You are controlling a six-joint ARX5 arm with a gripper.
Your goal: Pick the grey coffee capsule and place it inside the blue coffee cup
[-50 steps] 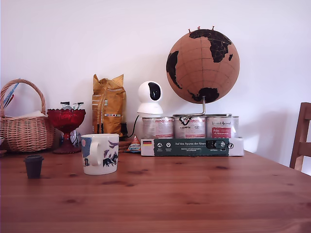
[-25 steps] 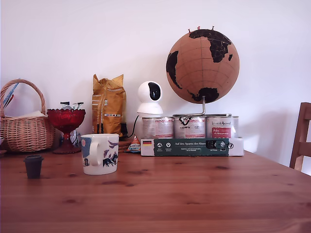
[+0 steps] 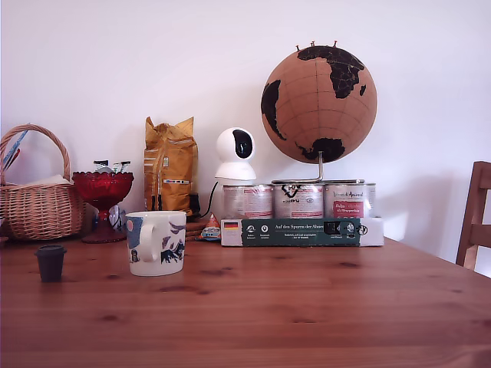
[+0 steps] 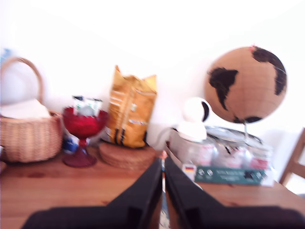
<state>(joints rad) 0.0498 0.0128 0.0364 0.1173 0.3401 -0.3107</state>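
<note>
Grey coffee capsule beside blue coffee cup.

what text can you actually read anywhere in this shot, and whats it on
"Auf den Spuren der Ahnen..." on the green box front, partly readable; it also carries a German flag mark and small icons, too small to read.
Tin labels: too small to read.
Yellow bag: print unreadable.
Wrist view: all blurred.
Mug, capsule: no text visible.
</note>
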